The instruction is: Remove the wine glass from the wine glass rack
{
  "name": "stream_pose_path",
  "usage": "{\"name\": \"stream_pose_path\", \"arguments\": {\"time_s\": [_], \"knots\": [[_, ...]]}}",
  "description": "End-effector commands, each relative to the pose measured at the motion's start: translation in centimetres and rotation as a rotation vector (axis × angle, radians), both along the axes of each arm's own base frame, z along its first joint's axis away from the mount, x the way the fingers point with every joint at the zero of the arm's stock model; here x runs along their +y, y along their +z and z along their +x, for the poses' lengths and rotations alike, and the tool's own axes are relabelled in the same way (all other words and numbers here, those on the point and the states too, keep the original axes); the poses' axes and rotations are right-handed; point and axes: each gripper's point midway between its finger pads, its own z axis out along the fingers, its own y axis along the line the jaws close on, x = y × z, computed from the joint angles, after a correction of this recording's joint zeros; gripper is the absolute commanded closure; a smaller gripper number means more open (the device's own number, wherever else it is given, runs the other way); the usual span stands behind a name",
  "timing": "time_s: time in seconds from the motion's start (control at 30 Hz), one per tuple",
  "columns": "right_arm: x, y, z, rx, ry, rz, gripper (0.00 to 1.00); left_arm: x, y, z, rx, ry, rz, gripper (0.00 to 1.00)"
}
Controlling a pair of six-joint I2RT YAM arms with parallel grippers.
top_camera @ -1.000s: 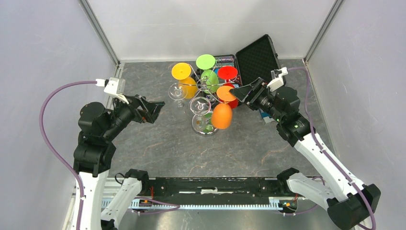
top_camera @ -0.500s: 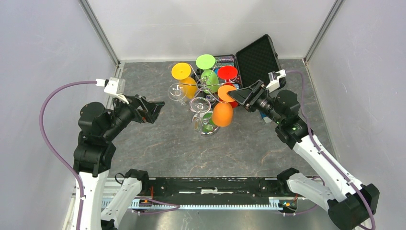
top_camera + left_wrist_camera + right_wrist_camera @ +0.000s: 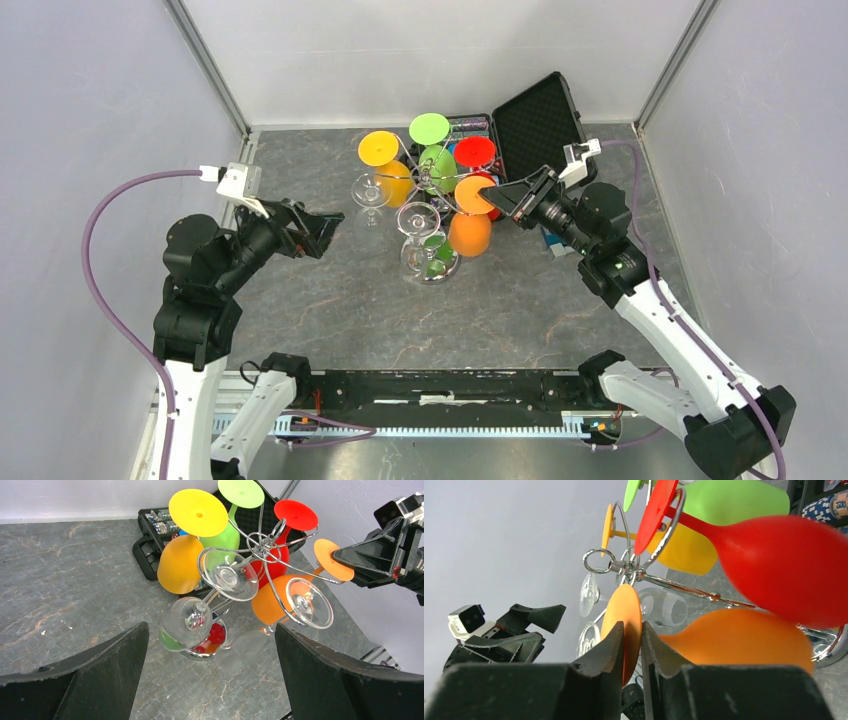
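Note:
The wine glass rack is a chrome wire stand in the middle of the table, with coloured and clear glasses hanging upside down from it. An orange wine glass hangs on its right side, foot up. My right gripper is shut on that foot's edge, one finger on each face of the disc. The orange bowl lies just in front of the fingers. My left gripper stands wide open and holds nothing, left of the rack and apart from it.
Yellow, green and red glasses and two clear ones also hang on the rack. An open black case lies behind it at the back right. Grey walls close in on both sides.
My right gripper has moved slightly up at the orange foot and closed on it. The orange bowl has shifted slightly up. The left arm has not moved.

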Motion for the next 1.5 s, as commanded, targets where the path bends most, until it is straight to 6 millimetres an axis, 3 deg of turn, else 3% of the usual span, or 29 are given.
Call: {"name": "stream_pose_path", "arguments": {"time_s": [0.0,0.2,0.53,1.13,1.47], "knots": [[-0.3,2.1,0.4,-0.050,-0.024,-0.021,0.82,0.2,0.2,0.1,-0.023,0.009,0.014,0.00],[-0.6,2.7,0.4,-0.058,-0.038,-0.033,1.00,0.2,0.1,0.2,-0.022,0.010,0.014,0.00],[-0.2,5.0,-1.5,-0.093,0.022,0.087,1.00,0.2,0.1,0.3,-0.018,0.012,0.012,0.00],[3.1,4.9,-3.0,-0.015,0.178,0.159,1.00,0.3,0.1,0.1,-0.021,0.016,0.009,0.00],[2.0,5.5,-3.7,-0.046,0.123,0.136,1.00,0.1,0.4,0.0,-0.023,0.005,0.002,0.00]]}}
